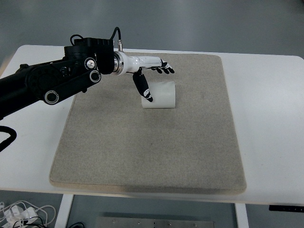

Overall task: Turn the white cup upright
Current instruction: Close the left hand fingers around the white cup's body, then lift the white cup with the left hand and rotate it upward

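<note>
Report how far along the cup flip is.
Done: the left robot hand has reached the white cylindrical cup on the beige mat. In hand: its thumb lies against the cup's left end, its fingers spread above the cup, with no closed grasp yet. Left: the cup lies on its side, so gripping and turning it upright remain.

The left arm [45, 85] (black, with round joints) reaches in from the left edge. Its white wrist [135, 61] is level. The left hand [154, 76] is open: fingers [166, 69] stretched forward, thumb [142, 88] pointing down.
</note>
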{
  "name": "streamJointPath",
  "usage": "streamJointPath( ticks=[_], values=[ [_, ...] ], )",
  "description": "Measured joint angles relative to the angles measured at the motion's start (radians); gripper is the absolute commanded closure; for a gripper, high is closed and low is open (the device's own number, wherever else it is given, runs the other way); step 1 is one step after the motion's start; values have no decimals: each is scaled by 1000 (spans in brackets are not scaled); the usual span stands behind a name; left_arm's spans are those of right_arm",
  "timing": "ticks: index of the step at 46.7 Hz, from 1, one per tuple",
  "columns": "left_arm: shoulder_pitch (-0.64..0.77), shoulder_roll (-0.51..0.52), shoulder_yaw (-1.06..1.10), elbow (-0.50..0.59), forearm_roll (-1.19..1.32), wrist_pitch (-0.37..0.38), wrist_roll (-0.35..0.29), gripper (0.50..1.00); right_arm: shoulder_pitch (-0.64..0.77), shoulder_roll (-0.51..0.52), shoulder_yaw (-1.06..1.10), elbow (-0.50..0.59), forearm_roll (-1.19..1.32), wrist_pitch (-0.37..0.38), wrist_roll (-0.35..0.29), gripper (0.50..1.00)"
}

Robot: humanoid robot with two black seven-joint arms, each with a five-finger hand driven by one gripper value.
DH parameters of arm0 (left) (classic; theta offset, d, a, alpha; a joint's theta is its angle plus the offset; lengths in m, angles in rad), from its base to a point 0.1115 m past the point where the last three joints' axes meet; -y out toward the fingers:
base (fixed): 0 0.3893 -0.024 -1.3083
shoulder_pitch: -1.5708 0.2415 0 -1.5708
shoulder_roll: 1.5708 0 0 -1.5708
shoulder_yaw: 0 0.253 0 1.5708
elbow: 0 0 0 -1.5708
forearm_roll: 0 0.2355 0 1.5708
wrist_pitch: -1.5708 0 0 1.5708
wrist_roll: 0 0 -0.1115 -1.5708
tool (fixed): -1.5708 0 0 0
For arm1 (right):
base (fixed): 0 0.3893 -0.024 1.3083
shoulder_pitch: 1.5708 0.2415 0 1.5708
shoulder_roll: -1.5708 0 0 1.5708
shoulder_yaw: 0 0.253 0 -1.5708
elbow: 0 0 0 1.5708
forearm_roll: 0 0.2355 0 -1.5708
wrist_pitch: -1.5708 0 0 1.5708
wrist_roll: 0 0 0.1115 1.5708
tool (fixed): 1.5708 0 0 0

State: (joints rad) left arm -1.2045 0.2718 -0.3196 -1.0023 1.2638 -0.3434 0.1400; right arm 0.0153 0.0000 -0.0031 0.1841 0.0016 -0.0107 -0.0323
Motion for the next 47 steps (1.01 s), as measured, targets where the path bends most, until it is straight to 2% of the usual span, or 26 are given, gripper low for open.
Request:
streamJointPath(
  ticks=[8,17,24,28,32,39,44,45,47],
  values=[
    [-4,-63,9,76,6,-2,-1,516,0,0,0,0,0,0,0,548],
    [-4,-112,35,111,6,-2,-2,516,0,0,0,0,0,0,0,548],
    [-5,-141,36,147,6,-2,-1,536,0,0,0,0,0,0,0,548],
    [-6,-144,37,151,7,-2,-1,581,0,0,0,0,0,0,0,548],
    [-6,-144,40,161,10,-2,-1,658,0,0,0,0,0,0,0,548],
    [-6,-144,65,163,22,-2,-1,688,0,0,0,0,0,0,0,548],
    [-6,-143,67,165,25,-2,-1,746,0,0,0,0,0,0,0,548],
    [-6,-143,67,165,25,-1,-1,763,0,0,0,0,0,0,0,548],
    [-6,-143,67,165,25,0,0,835,0,0,0,0,0,0,0,548]
  ],
)
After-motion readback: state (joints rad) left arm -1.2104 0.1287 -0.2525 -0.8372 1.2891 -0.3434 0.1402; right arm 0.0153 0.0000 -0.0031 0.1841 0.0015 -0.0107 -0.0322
